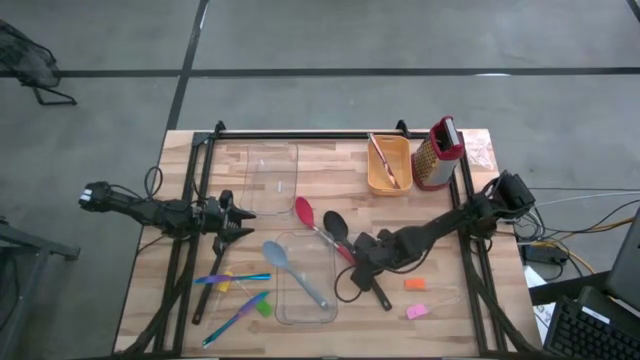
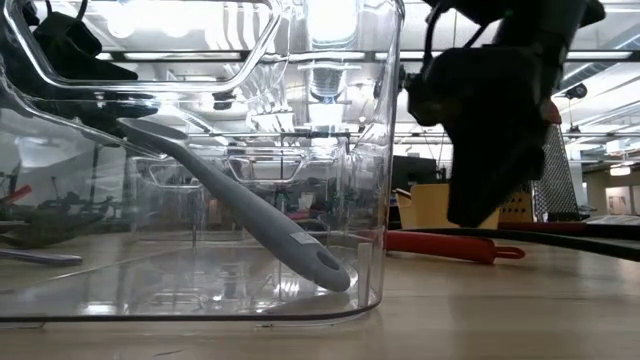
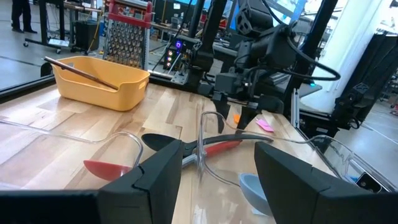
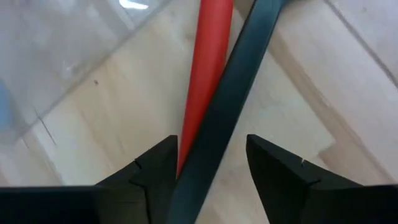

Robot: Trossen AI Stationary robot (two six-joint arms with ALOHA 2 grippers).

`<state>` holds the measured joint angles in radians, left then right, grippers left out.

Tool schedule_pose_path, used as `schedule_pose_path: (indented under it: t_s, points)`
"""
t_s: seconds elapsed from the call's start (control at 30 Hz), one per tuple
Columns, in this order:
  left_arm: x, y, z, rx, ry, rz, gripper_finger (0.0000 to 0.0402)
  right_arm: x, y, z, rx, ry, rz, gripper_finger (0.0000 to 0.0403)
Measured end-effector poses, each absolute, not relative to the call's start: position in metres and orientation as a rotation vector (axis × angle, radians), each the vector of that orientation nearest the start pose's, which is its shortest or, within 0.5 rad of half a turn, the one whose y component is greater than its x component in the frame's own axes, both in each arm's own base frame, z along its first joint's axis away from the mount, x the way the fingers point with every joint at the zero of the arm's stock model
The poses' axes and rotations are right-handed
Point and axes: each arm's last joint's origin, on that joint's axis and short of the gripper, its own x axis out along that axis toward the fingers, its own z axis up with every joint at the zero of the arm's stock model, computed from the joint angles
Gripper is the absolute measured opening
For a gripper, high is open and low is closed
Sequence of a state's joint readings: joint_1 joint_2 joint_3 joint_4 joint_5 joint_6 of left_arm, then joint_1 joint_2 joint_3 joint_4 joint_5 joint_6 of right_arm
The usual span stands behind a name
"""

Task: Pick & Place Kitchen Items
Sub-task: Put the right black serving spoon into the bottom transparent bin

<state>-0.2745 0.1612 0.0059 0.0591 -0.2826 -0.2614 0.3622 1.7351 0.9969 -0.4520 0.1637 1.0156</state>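
On the wooden table (image 1: 440, 215), near its middle, the right gripper (image 1: 362, 262) is held low over two long handles. Its fingers (image 4: 283, 177) are spread apart, and the black spoon (image 1: 337, 228) handle runs between them. The red spoon (image 1: 305, 213) handle lies just beside it, near one finger. Nothing is squeezed yet; the fingers are seen on each side of the black handle with a gap left.

Both spoon bowls are pointed toward the far side of the table, next to a clear tub (image 1: 304, 280). A light-blue spoon (image 1: 281, 257) is leaned in that tub, with its handle end down on the tub floor. A second clear tub (image 1: 271, 170) is placed farther back.

At the left edge, the left gripper (image 1: 240, 220) is held above the table with its fingers (image 3: 155, 177) wide apart, and nothing is held in them.

Thin blue and purple sticks (image 1: 235, 279) and a green chunk (image 1: 264, 307) are laid near the left front. An orange chunk (image 1: 415, 284) and a pink chunk (image 1: 417, 311) are laid near the right front. A yellow bin (image 1: 390, 165) and a red-topped grater (image 1: 438, 152) are set at the back.
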Motion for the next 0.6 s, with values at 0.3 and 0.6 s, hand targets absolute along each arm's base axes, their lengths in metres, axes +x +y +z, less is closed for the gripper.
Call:
schedule_pose_path:
  t_s: [0.3,0.6]
  points:
    - [0.104,-0.021,0.158,-0.235,0.091,0.02,0.0209,0.3,0.106,0.149,0.562,1.068,-0.452,0.0215]
    - [0.104,-0.021,0.158,-0.234,0.091,0.02,0.0209,0.297,0.105,0.139,0.586,1.028,-0.424,0.0193]
